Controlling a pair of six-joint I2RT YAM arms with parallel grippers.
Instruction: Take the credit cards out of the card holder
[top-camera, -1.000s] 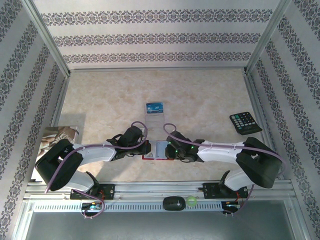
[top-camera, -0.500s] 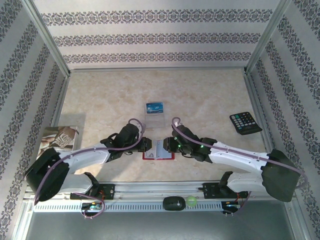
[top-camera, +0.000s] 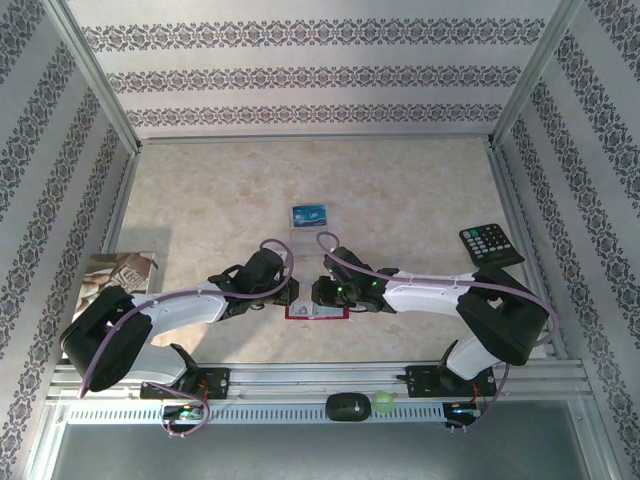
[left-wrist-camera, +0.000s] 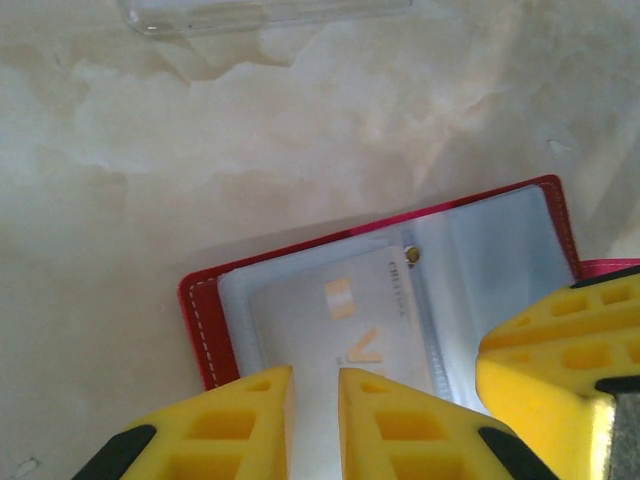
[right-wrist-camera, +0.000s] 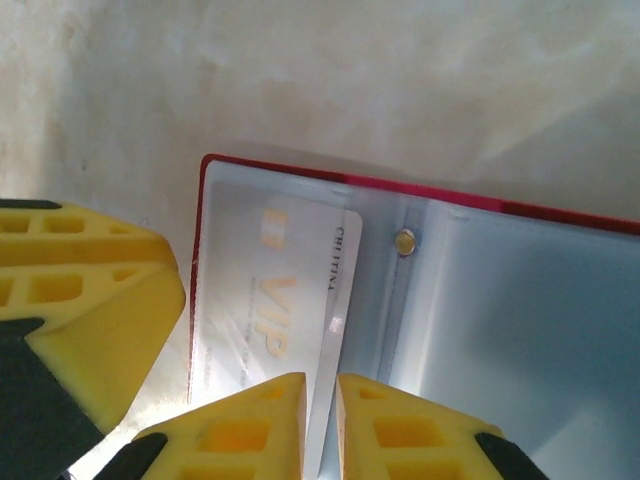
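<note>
The red card holder (top-camera: 318, 314) lies open near the table's front edge, its clear sleeves (left-wrist-camera: 500, 270) facing up. A silver-grey credit card (right-wrist-camera: 270, 290) printed VIP sits on the holder's left half (left-wrist-camera: 200, 320). The card's right edge runs up between the tips of my right gripper (right-wrist-camera: 322, 385), which is still slightly open around it. My left gripper (left-wrist-camera: 316, 385) is nearly shut, its tips resting on the left sleeve over the same card (left-wrist-camera: 350, 320). In the top view the two grippers (top-camera: 292, 292) (top-camera: 318, 293) nearly touch. The blue credit card (top-camera: 311, 214) lies flat farther back.
A loose clear plastic sleeve (top-camera: 309, 238) lies just behind the holder, below the blue card. A black calculator sits at the right wall. A printed booklet (top-camera: 120, 275) lies at the left wall.
My right gripper has moved left across the open holder onto the silver card's edge, close against the left gripper. The left gripper has stayed at the holder's left side.
</note>
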